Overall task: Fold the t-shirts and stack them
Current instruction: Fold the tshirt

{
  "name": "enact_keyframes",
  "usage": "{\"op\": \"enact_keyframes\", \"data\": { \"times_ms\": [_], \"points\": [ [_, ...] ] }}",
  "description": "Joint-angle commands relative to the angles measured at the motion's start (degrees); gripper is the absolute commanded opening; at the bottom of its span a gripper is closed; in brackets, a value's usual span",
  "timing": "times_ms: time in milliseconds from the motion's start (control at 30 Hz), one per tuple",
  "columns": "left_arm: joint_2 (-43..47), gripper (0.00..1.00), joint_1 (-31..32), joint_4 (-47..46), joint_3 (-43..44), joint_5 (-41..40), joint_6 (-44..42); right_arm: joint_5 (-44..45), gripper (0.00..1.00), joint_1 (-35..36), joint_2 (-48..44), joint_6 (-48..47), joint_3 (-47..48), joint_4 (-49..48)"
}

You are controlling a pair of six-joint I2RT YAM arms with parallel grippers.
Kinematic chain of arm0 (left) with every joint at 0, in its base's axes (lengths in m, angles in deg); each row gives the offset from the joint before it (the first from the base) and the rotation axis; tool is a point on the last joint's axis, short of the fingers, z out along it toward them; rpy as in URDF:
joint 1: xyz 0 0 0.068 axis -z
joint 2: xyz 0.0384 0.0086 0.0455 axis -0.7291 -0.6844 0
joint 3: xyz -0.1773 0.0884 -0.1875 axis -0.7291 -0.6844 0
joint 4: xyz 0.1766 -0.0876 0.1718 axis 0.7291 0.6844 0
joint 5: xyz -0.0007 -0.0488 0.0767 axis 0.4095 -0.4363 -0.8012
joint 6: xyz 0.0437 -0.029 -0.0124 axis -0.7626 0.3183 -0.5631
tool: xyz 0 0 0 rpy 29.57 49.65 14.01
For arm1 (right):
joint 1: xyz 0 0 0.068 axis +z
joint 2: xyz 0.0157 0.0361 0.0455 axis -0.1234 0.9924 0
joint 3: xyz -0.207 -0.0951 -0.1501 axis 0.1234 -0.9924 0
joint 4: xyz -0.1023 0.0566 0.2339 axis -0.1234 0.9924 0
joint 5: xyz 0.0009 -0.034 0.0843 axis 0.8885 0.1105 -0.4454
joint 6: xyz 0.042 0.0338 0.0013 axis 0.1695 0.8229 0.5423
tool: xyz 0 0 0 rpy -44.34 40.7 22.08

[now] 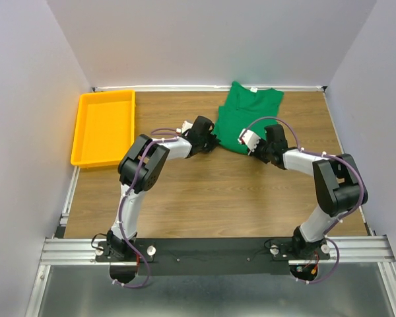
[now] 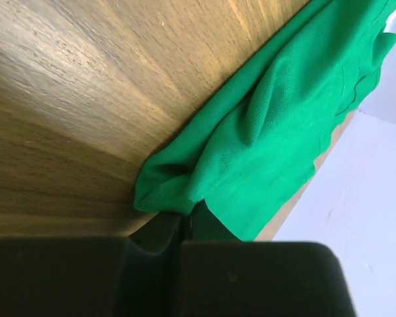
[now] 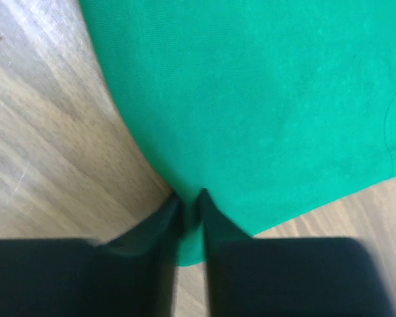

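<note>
The green t-shirt (image 1: 246,116) lies partly folded at the back middle of the table, its white neck tag (image 1: 253,89) at the far edge. My left gripper (image 1: 213,140) is shut on the shirt's near left corner; in the left wrist view (image 2: 185,221) the bunched green cloth (image 2: 270,139) comes out of the closed jaws. My right gripper (image 1: 259,149) is closing on the shirt's near right edge; in the right wrist view (image 3: 188,205) the cloth (image 3: 264,99) sits between the fingers.
A yellow plastic tray (image 1: 86,132) stands at the back left of the wooden table (image 1: 204,191). Grey walls close in the back and both sides. A metal rail (image 1: 218,249) holding the arm bases runs along the near edge.
</note>
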Motion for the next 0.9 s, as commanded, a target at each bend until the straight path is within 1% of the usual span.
{"op": "enact_keyframes", "data": {
  "times_ms": [0,33,67,133,167,200,233,267,300,333,367,400,433,467,500,533,567,633,667,733,800,867],
  "points": [
    [-0.80,0.00,0.45,3.53,0.05,-3.39,-1.16,-0.89,0.17,0.22,3.81,0.02,0.83,2.08],
    [-0.54,0.00,0.45,3.35,-0.04,-3.47,-1.60,-1.24,0.13,0.22,4.17,0.02,1.09,2.09],
    [-0.19,0.00,0.54,3.00,-0.21,-3.56,-2.13,-1.59,0.02,0.22,4.26,0.11,1.09,4.26],
    [1.56,0.00,0.54,1.94,-1.35,-4.00,-4.41,-3.60,0.00,0.22,2.86,-0.59,0.40,5.33],
    [3.22,0.00,0.72,0.28,-2.92,-4.00,-6.16,-6.31,0.01,0.22,0.50,-2.25,-0.39,8.12],
    [3.24,0.00,0.81,0.27,-2.94,-4.00,-6.18,-6.34,0.01,0.22,0.48,-3.48,-0.75,10.33],
    [5.42,0.00,0.89,-0.78,-5.03,-3.92,-7.66,-10.17,0.01,0.31,-2.05,-5.24,-0.66,13.13],
    [6.74,0.00,1.07,-1.40,-6.53,-3.83,-8.37,-12.03,0.01,0.31,-3.46,-7.43,-1.01,19.86],
    [7.97,0.00,1.59,-2.36,-8.37,-3.57,-8.98,-14.92,0.01,0.66,-4.78,-11.80,-2.06,22.80],
    [11.03,0.00,2.12,-4.28,-12.82,-3.65,-9.51,-16.17,0.01,0.92,-8.36,-14.02,-2.77,25.70],
    [12.54,0.00,2.65,-5.43,-15.30,-3.22,-9.78,-17.05,0.00,1.27,-9.96,-17.61,-3.73,30.51],
    [14.12,0.00,3.17,-6.84,-18.03,-2.78,-9.78,-17.67,0.01,1.71,-11.89,-18.95,-4.52,32.74],
    [17.45,0.00,4.66,-9.64,-24.06,-2.42,-9.52,-18.37,0.01,3.19,-15.13,-20.10,-6.10,34.94],
    [19.31,0.00,5.54,-11.75,-27.34,-2.07,-8.13,-18.55,0.01,4.17,-16.99,-21.32,-6.81,39.05],
    [21.15,0.00,6.77,-14.03,-30.85,-1.63,-6.72,-18.90,0.01,5.22,-18.75,-21.51,-7.60,40.74],
    [24.39,0.00,7.91,-16.15,-36.98,-1.37,-5.40,-18.99,0.01,7.49,-20.60,-21.25,-8.65,41.89],
    [25.90,0.00,10.45,-19.56,-39.47,-1.45,-2.86,-19.17,0.01,8.47,-24.44,-20.12,-10.05,43.47],
    [29.93,0.00,13.10,-21.35,-44.57,-3.02,-0.21,-20.13,0.01,9.71,-28.24,-18.62,-10.77,44.80],
    [31.09,0.00,15.55,-21.96,-45.55,-3.82,2.06,-20.40,0.01,9.71,-31.13,-16.96,-11.03,45.58],
    [33.29,0.00,16.97,-22.23,-46.36,-5.93,3.31,-19.09,0.00,9.71,-33.44,-14.93,-11.03,45.59],
    [33.74,0.00,17.07,-22.23,-45.48,-6.99,3.32,-17.60,0.01,9.71,-34.76,-12.83,-10.34,45.51],
    [33.48,0.00,16.63,-21.53,-42.85,-8.66,2.97,-14.87,0.01,9.71,-35.29,-10.71,-9.46,44.46]
  ]
}}
